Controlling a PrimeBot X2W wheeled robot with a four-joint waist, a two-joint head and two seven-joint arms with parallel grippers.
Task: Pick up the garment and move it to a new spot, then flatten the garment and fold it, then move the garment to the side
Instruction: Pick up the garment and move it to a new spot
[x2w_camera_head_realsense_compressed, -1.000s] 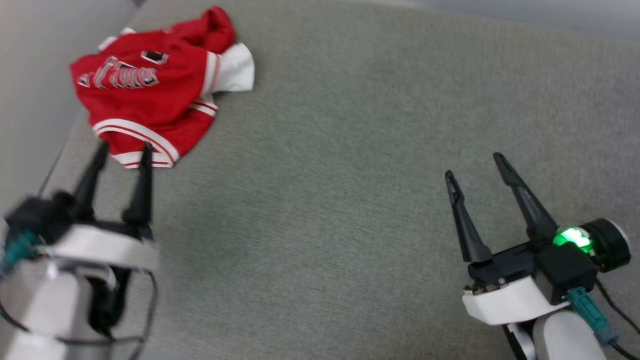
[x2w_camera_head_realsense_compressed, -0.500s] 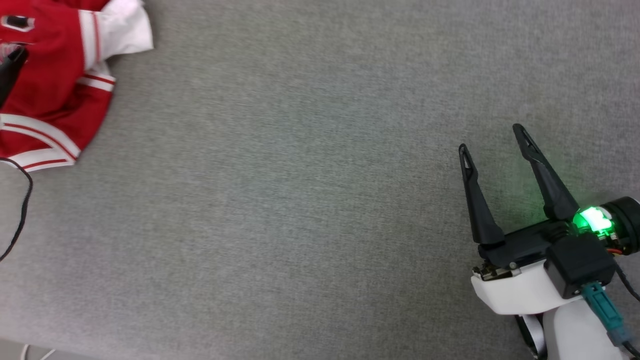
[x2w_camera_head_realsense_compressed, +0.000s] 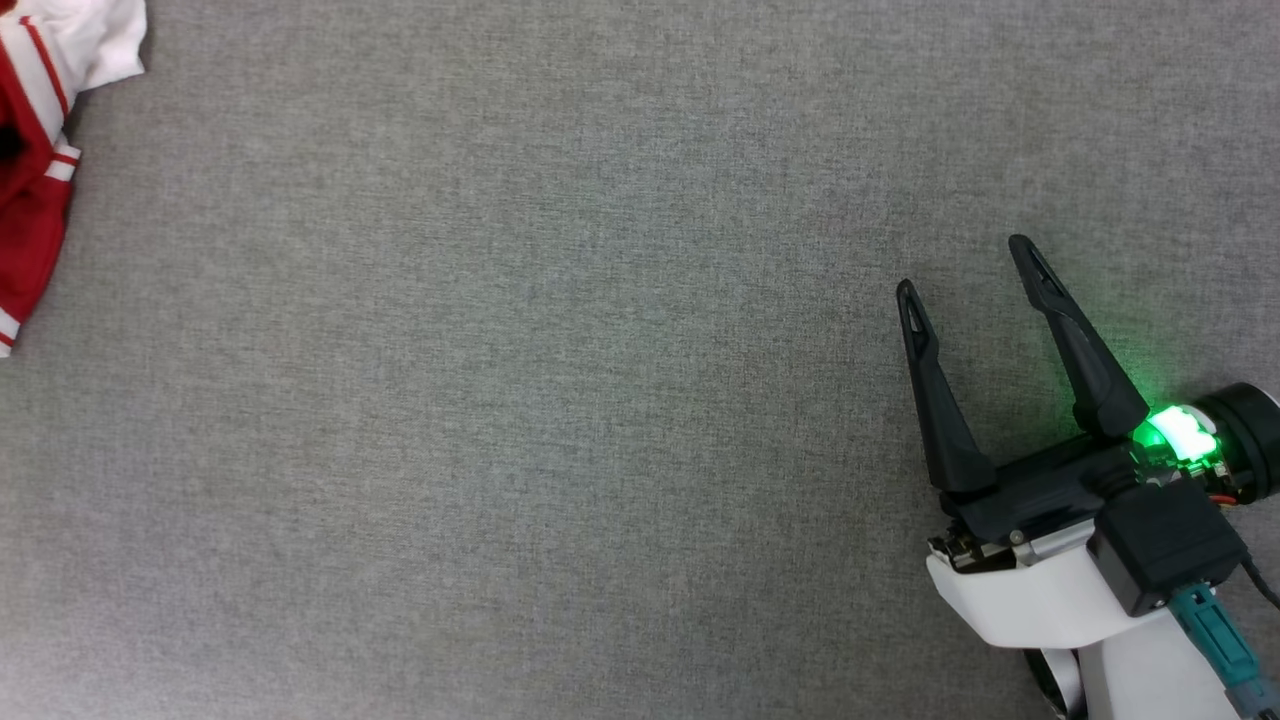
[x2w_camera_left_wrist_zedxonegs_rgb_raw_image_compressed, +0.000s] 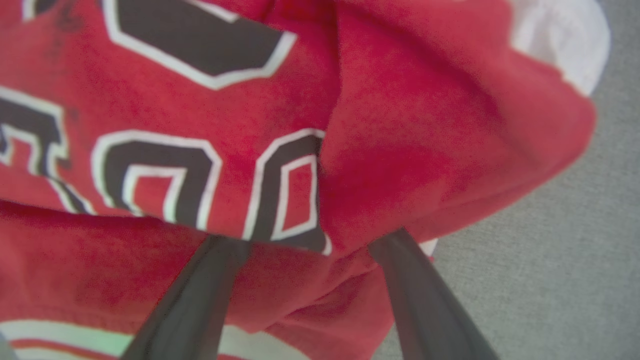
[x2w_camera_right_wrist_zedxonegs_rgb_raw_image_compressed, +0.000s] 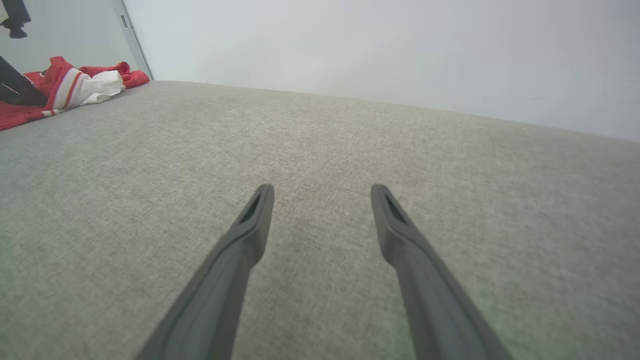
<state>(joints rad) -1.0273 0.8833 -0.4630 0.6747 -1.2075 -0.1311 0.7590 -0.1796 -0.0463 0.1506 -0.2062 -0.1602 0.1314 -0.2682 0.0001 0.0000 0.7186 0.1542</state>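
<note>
The garment (x2w_camera_left_wrist_zedxonegs_rgb_raw_image_compressed: 400, 125) hides the tips of the spread left tool (x2w_camera_left_wrist_zedxonegs_rgb_raw_image_compressed: 310, 239); right tool (x2w_camera_head_realsense_compressed: 964, 267) stands wide.

head view: garment (x2w_camera_head_realsense_compressed: 35, 215) cut by left edge, mostly out of frame | left wrist view: left gripper (x2w_camera_left_wrist_zedxonegs_rgb_raw_image_compressed: 310, 240) tips hidden under red fold (x2w_camera_left_wrist_zedxonegs_rgb_raw_image_compressed: 425, 165); block letters (x2w_camera_left_wrist_zedxonegs_rgb_raw_image_compressed: 150, 180) cropped, unreadable, soft focus | right wrist view: garment far left, edge-cropped

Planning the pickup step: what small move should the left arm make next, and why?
Probably close the left gripper on the garment: its jaws stand open with their tips hidden beneath a red fold, so cloth seems to lie between them.
</note>
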